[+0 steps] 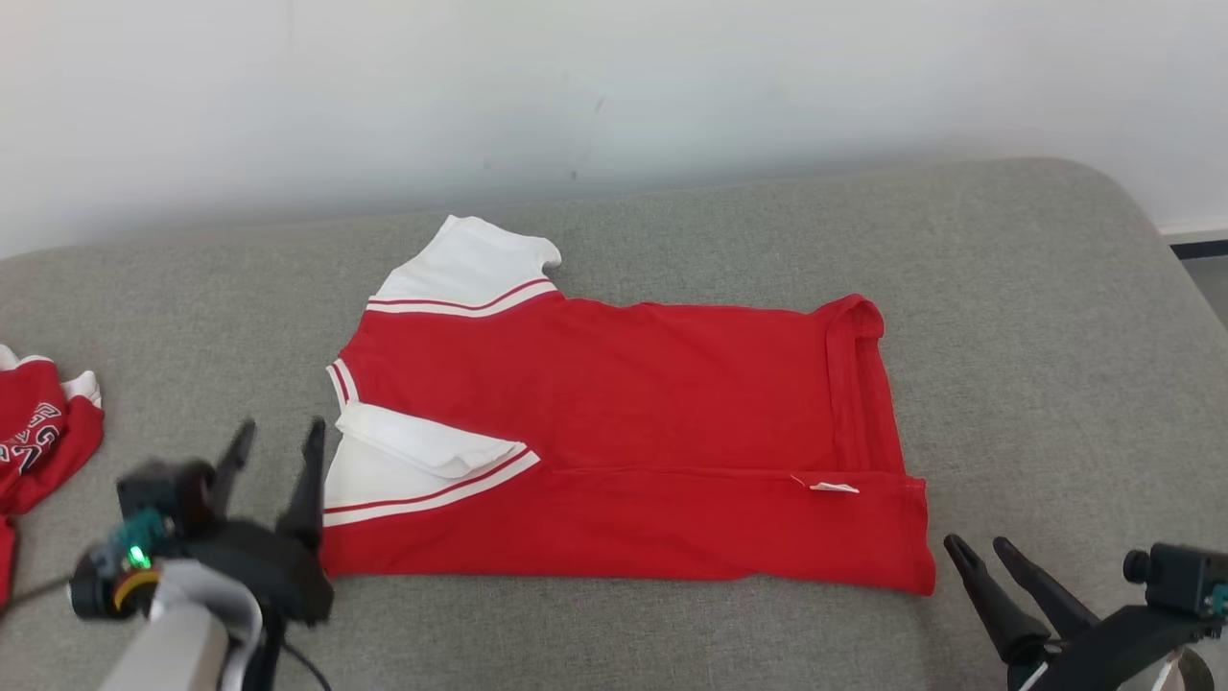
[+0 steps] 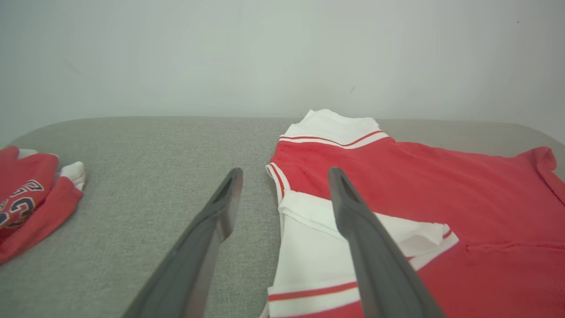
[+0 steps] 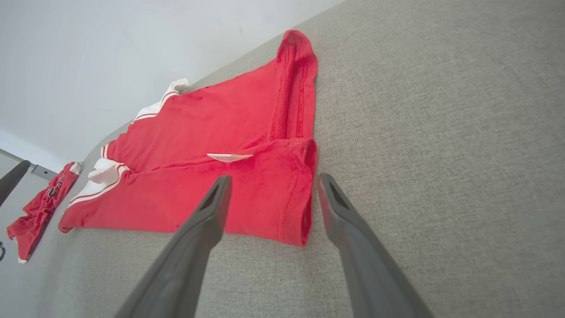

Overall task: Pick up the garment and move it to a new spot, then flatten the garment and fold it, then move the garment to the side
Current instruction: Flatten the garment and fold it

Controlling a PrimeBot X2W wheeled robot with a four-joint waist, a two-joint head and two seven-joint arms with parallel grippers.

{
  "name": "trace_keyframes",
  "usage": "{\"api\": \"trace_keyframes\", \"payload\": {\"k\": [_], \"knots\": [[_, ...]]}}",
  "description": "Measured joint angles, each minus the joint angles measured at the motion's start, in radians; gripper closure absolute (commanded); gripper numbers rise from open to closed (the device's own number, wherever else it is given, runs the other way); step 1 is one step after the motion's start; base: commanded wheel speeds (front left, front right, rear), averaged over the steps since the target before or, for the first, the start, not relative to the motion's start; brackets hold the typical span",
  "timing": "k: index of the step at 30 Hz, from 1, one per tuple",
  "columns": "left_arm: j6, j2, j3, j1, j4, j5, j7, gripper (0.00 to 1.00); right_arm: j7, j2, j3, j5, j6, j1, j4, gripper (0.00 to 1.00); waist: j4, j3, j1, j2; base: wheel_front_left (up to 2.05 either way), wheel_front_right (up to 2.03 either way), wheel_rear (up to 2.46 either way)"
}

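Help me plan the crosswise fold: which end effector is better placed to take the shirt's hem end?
Likely right. The right end effector stands open by the hem corner of the red shirt, fingers framing it in the right wrist view. The left end effector is open at the sleeve end.

Garment [image 1: 624, 432] lay on cushion [image 1: 1036, 317] between my left gripper [image 1: 282, 427] and right gripper [image 1: 975, 542]; second garment [image 1: 38, 441] sat far left
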Motion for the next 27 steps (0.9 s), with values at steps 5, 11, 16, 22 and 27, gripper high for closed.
{"api": "trace_keyframes", "payload": {"k": [5,11,16,22,27], "knots": [[0.038,-0.005,-0.016,0.129,-0.07,0.018,-0.002,0.0,-0.046,0.037,-0.023,-0.1,0.0,0.029,0.025,0.0,-0.001,0.001,0.0,-0.0001,0.0,0.0,0.0],[0.067,-0.016,-0.017,0.19,-0.082,0.008,0.002,0.0,-0.072,0.098,-0.033,-0.174,0.0,0.024,0.087,0.0,0.002,0.007,0.0,-0.0001,0.0,0.0,0.0],[0.067,-0.017,-0.02,0.19,-0.046,0.005,0.011,0.0,-0.089,0.137,-0.03,-0.212,0.0,-0.015,0.147,0.0,0.002,0.014,0.0001,-0.0001,0.0,0.0,0.0],[0.058,-0.026,-0.025,0.18,0.011,0.001,0.015,0.0,-0.115,0.178,-0.011,-0.224,0.0,-0.065,0.22,0.0,-0.003,0.035,0.0001,-0.0001,0.0,0.0,0.0],[0.051,-0.044,-0.028,0.153,0.057,-0.006,0.01,0.0,-0.132,0.205,0.014,-0.237,0.0,-0.113,0.293,0.0,-0.005,0.057,0.0001,0.0,0.0,0.0,0.0]]}}
